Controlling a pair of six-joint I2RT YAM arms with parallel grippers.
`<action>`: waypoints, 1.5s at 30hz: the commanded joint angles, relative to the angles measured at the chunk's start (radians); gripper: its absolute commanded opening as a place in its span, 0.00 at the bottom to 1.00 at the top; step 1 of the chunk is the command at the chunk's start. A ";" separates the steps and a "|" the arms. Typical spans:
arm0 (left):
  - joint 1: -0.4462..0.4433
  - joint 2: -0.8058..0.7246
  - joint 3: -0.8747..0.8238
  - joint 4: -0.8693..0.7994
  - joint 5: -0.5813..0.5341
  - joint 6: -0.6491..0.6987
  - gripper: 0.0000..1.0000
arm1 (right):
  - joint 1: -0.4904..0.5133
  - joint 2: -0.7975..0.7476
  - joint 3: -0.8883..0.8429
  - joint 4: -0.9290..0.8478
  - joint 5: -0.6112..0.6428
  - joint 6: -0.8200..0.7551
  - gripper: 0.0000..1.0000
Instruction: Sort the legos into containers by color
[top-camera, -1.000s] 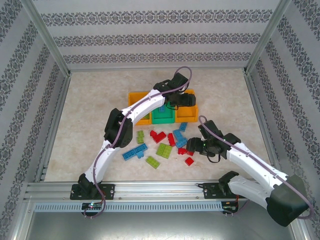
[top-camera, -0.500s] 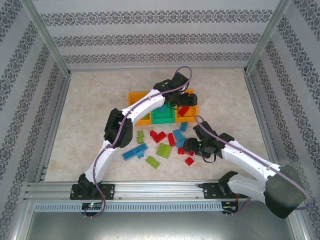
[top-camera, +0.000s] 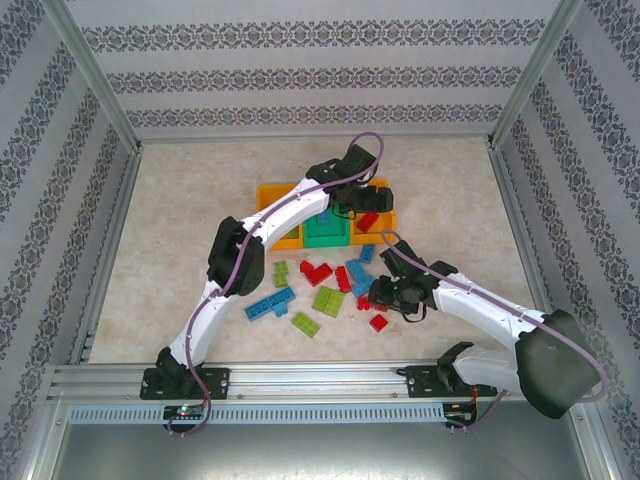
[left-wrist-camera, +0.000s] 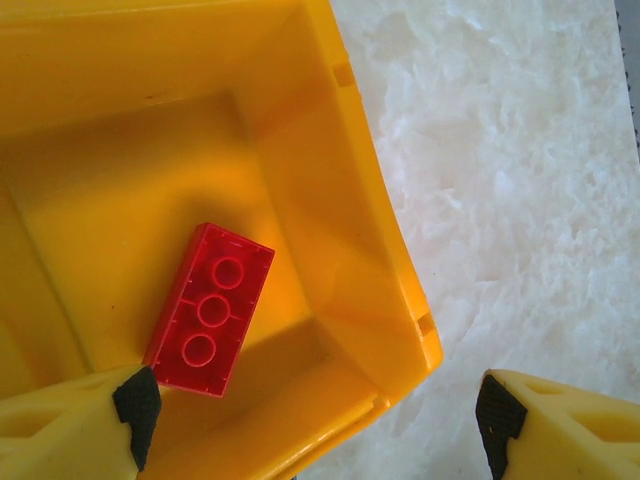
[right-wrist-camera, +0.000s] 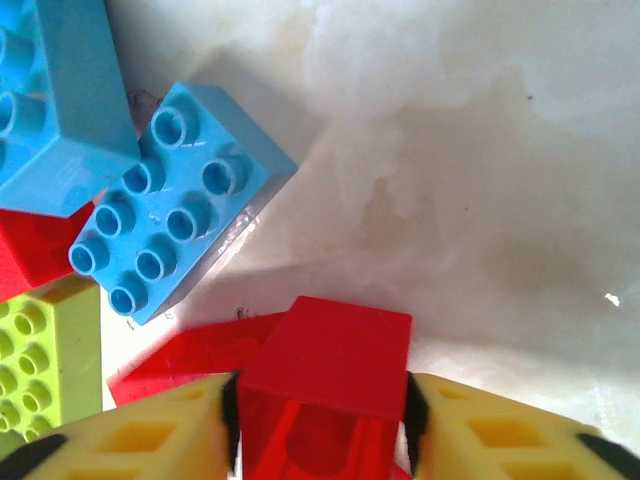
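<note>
Over the right-hand orange bin (top-camera: 393, 226), last in a row with the green bin (top-camera: 325, 238) and the left orange bin (top-camera: 272, 200): left gripper (top-camera: 366, 205) hovering.

- Left wrist view: left gripper (left-wrist-camera: 315, 410) spread wide. One black fingertip pad (left-wrist-camera: 135, 400) sits above the bin's inside, the other is out over the bare pale table (left-wrist-camera: 520, 200), and the bin's corner lies between them. Nothing is held or touched.
- A red brick (left-wrist-camera: 210, 308) lies flat on the bin floor (left-wrist-camera: 120, 180), upside down with three round tubes showing, set at a slant. It is just beside the inner pad, but I cannot tell whether they touch. From the top it shows as a red patch in the same bin (top-camera: 368, 221).

Near the table's middle, at the right edge of the loose pile (top-camera: 325, 300) of red, blue and light green bricks: right gripper (top-camera: 377, 293).

- Right wrist view: right gripper (right-wrist-camera: 320, 425) closed on a red lego (right-wrist-camera: 330, 365), with a yellow finger (right-wrist-camera: 150, 440) pressed against each side. Whether it is off the table I cannot tell.
- A thin red piece (right-wrist-camera: 190, 355) lies under it.
- A light blue eight-stud brick (right-wrist-camera: 180, 220) lies near, apart from the fingers, next to a larger blue brick (right-wrist-camera: 55, 100) at the frame corner.
- A light green brick (right-wrist-camera: 40, 370) sits at the left edge.
</note>
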 joint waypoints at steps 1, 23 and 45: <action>0.008 -0.060 -0.020 -0.043 -0.015 0.017 0.84 | 0.007 0.009 0.024 -0.050 0.043 -0.007 0.41; 0.009 -0.240 -0.273 -0.052 -0.121 0.054 0.86 | -0.134 0.036 0.295 -0.102 0.037 -0.204 0.31; 0.011 -0.676 -0.957 0.022 -0.260 -0.032 0.90 | -0.286 0.655 0.859 0.006 -0.062 -0.381 0.35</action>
